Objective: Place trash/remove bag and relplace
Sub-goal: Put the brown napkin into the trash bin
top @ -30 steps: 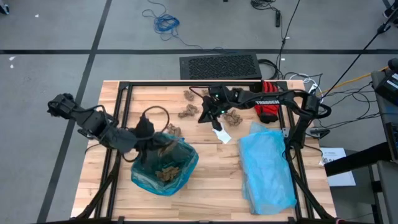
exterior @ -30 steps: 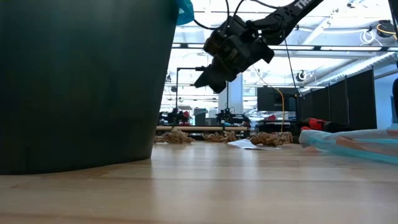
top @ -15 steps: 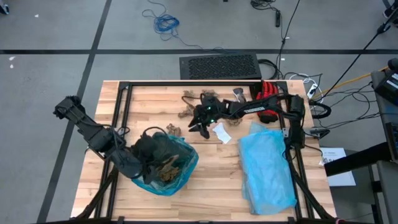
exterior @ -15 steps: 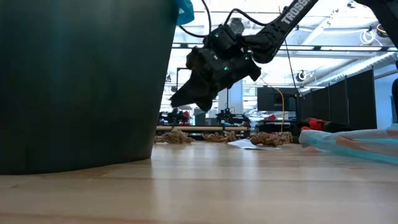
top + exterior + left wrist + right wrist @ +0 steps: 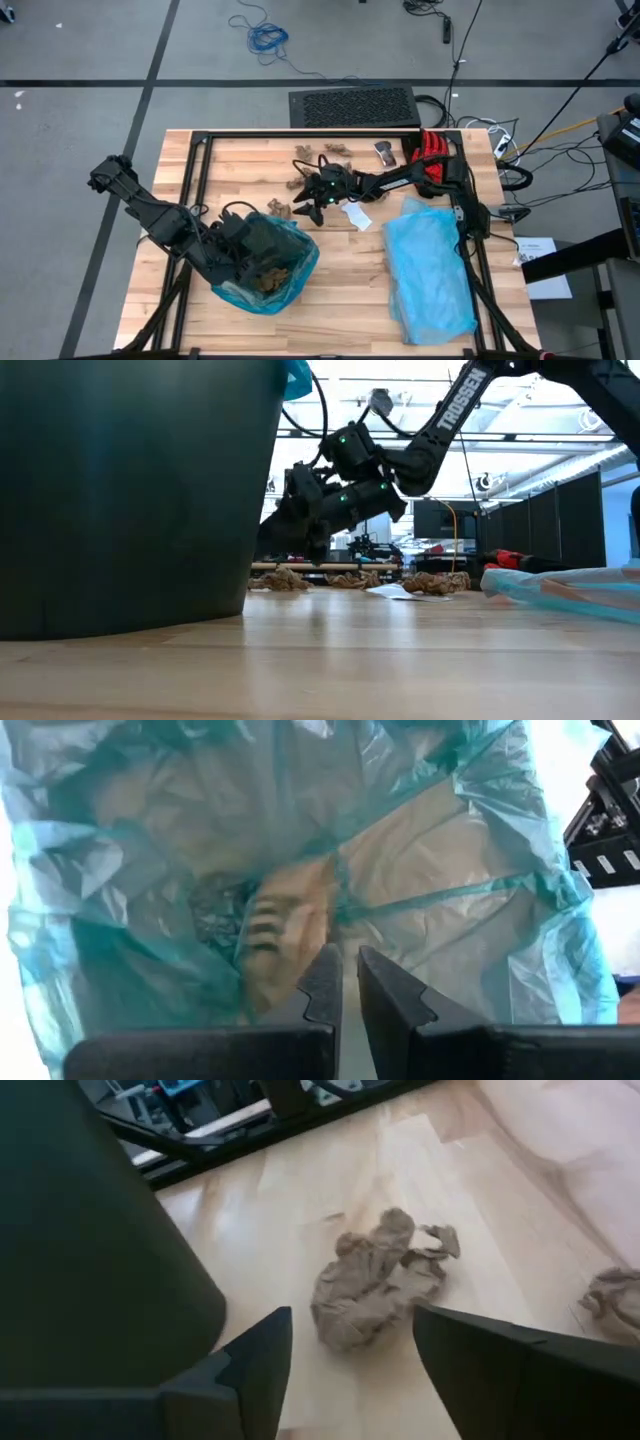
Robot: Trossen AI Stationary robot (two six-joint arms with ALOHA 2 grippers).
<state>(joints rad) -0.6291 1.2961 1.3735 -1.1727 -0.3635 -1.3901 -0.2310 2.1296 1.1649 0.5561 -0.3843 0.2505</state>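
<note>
The teal bag lines a dark bin at the table's near left, and brown trash scraps lie inside it. My left gripper hangs over the bag's mouth; its fingers stand a narrow gap apart with nothing between them. My right gripper is open and low, just to the right of the bin. A brown scrap lies on the table just ahead of its spread fingers. More scraps and a white scrap lie farther back.
A paler sky-blue bag lies flat at the near right. A red glove and a small dark silvery piece sit at the far right. A black frame runs along the table's edges. The bin wall stands close beside my right gripper.
My right gripper has come down and toward the table's left, from above the white scrap to just over the table beside the bin, and has opened. My left gripper has sunk and moved toward the near edge over the bag's mouth, rolling as it went.
</note>
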